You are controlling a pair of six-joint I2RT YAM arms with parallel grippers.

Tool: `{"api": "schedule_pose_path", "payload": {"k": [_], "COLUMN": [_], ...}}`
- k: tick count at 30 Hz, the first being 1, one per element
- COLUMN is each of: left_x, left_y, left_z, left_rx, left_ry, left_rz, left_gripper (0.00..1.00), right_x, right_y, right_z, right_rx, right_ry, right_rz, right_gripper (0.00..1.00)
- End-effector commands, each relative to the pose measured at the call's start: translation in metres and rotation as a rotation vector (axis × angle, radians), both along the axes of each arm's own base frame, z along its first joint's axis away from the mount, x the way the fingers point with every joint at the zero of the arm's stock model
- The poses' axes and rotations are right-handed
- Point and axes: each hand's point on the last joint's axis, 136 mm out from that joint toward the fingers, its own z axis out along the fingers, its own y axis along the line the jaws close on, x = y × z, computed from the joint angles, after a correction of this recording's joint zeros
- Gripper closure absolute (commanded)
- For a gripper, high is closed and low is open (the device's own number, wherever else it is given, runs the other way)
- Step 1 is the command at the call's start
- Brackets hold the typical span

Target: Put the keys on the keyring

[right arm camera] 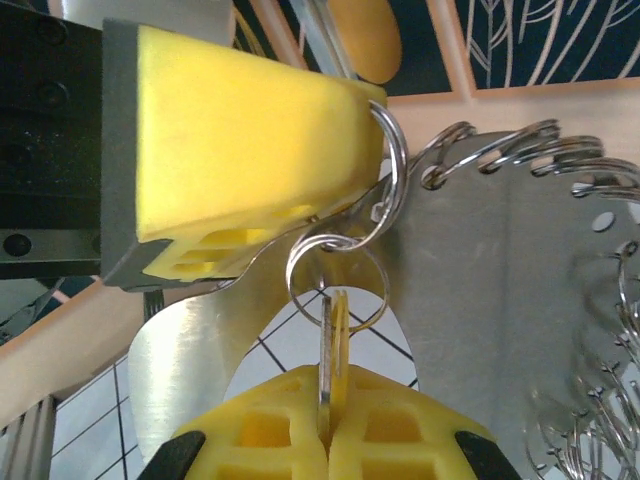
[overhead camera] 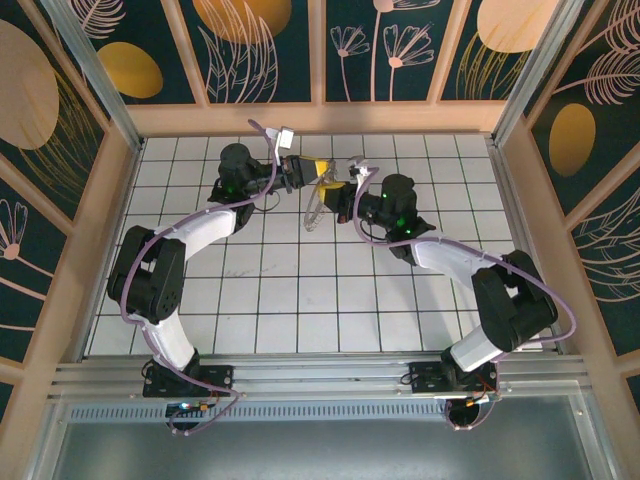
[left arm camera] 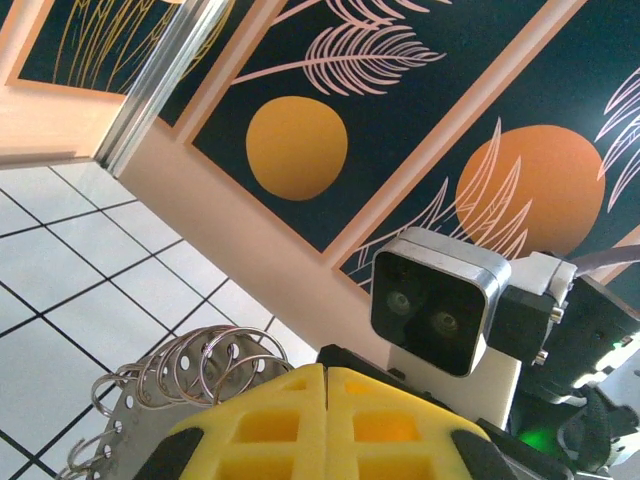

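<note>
Between the pads of the right end effector (right arm camera: 325, 425), pinched shut edge-on: the key (right arm camera: 331, 330), loop upward for threading. Just above, overlapping that loop, a rim ring (right arm camera: 392, 170) of the keyring (right arm camera: 480, 300), braced steady by the left end effector (left arm camera: 326, 400), clamped shut on it.

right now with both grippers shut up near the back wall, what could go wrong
The right gripper pinches the key by its flat faces only, so it may twist or slip while threading. The left gripper holds the keyring at one rim spot, so a push could swing it. The crowded rim loops might snag.
</note>
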Motion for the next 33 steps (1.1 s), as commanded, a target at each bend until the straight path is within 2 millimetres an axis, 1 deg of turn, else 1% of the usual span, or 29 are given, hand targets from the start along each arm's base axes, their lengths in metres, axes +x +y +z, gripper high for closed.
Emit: {"api": "schedule_pose_path", "payload": {"k": [1, 3, 6, 12, 16, 20, 23, 28, 33], "left_x": [-0.01, -0.011, -0.013, -0.018, -0.02, -0.019, -0.019, -0.017, -0.015], "left_y": [0.004, 0.005, 0.005, 0.007, 0.007, 0.008, 0.007, 0.006, 0.005], "left_z": [0.04, 0.04, 0.039, 0.044, 0.046, 0.048, 0.049, 0.046, 0.043], "left_rx": [-0.076, -0.082, -0.097, -0.152, -0.19, -0.211, -0.216, -0.215, -0.209], "left_ry": [-0.125, -0.123, -0.121, -0.113, -0.102, -0.094, -0.095, -0.09, -0.086], "left_rz": [0.01, 0.009, 0.005, 0.006, 0.012, 0.025, 0.025, 0.025, 0.027], "left_gripper": [1.0, 1.0, 1.0, 1.0, 1.0, 1.0, 1.0, 1.0, 1.0], "right_x": [-0.009, -0.007, -0.007, -0.011, -0.012, -0.009, -0.008, -0.019, -0.022], "right_y": [-0.001, -0.008, -0.01, -0.002, 0.001, -0.001, -0.005, 0.014, 0.011], "right_z": [0.004, 0.005, 0.008, 0.018, 0.019, 0.02, 0.023, 0.019, 0.011], "right_rx": [0.063, 0.096, 0.126, 0.173, 0.183, 0.192, 0.23, 0.19, 0.162], "right_ry": [0.023, 0.039, 0.044, 0.051, 0.056, 0.06, 0.07, 0.079, 0.092], "right_rz": [0.1, 0.1, 0.112, 0.19, 0.214, 0.211, 0.229, 0.325, 0.34], "right_gripper": [1.0, 1.0, 1.0, 1.0, 1.0, 1.0, 1.0, 1.0, 1.0]}}
